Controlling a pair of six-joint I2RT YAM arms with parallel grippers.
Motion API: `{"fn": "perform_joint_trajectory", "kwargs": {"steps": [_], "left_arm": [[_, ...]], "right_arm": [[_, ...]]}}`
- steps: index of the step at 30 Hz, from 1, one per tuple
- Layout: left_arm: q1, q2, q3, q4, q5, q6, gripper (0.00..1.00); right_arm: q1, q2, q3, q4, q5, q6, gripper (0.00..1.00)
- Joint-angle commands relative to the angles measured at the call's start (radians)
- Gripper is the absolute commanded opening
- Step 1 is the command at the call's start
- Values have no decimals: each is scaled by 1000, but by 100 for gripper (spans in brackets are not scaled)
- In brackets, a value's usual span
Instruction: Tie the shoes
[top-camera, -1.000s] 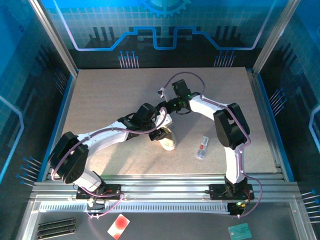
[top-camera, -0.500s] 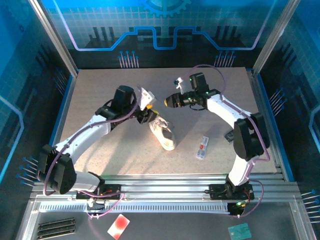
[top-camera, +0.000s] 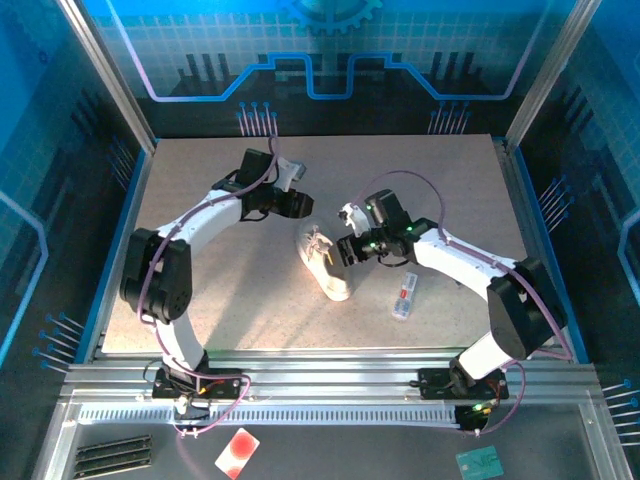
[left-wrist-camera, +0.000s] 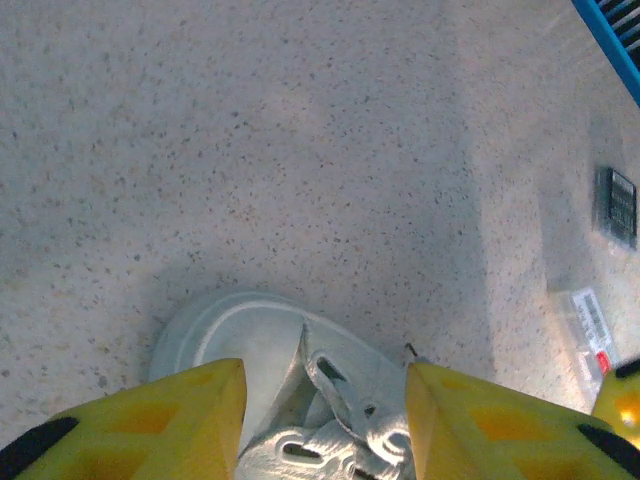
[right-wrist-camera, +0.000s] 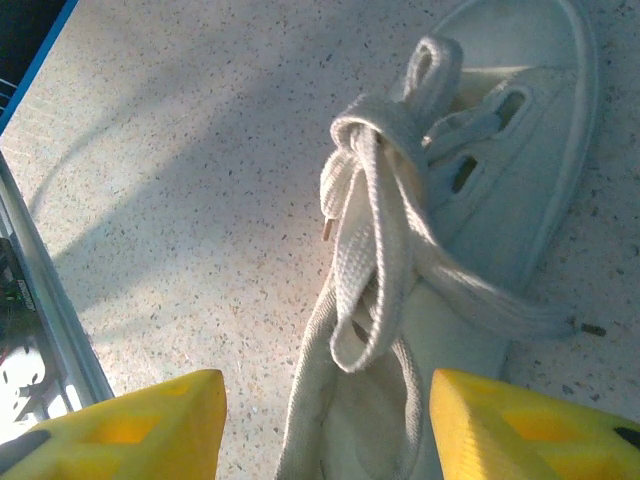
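The big flat speckled beige table (top-camera: 200, 290) lies under everything.

The white left arm (top-camera: 200, 220) goes up from its base and bends at the elbow. Then it reaches far out across the table and to the right. The white right arm (top-camera: 460, 260) goes up from its base and bends at the elbow. Then it reaches back to the left, low over the table.

The left gripper (top-camera: 297, 204) has yellow fingers (left-wrist-camera: 150, 425). Its jaws are apart and hold nothing. The right gripper (top-camera: 345, 250) has yellow fingers (right-wrist-camera: 130, 425) too. Its jaws are also apart and hold nothing.

The small white cloth sneaker with a pale sole (top-camera: 330, 272) sits flat on its sole in the middle of the table. It is just past the tips of the left jaws and just beside the right jaws. In both wrist views it shows in the gap between the fingers, lower down, and no finger touches it.

Its long side runs from the far part of the table to the near part, tilted a little. The toe points at the far edge and a bit to the left, toward the left jaws. The toe end is closest to the left jaws.

The long thin white laces (right-wrist-camera: 375, 220) lie in loose loops on top of the sneaker, under the gap of the right jaws. One lace end trails off onto the table.

A small flat white rectangular item with red marks (top-camera: 404, 296) lies near the right jaws, on the side away from the left jaws.
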Motion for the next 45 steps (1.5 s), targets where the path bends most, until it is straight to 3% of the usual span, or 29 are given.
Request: {"fn": "perform_joint_trajectory", "kwargs": {"steps": [1,9,19,25,32,36,45], "left_arm": [[-27,21,36,-57,-17,-173,46],[-74,63,25,-69,-45,-283,45],[-75,99,23,-59,-28,-314,43],[-75,101,21,-60,-17,-320,33],[-65,53,15,-84,-44,-298,9],[-58,25,10,-104,-56,-282,0],[-45,-30,-54,-92,-88,-275,0]], "right_arm": [[25,22,12,26,32,21,56],[33,69,47,11,34,6,56],[46,89,48,22,37,0,51],[46,89,48,30,43,-7,39],[41,70,48,10,55,-30,3],[26,60,58,-15,52,-38,0],[-19,65,95,-72,46,-69,0]]}}
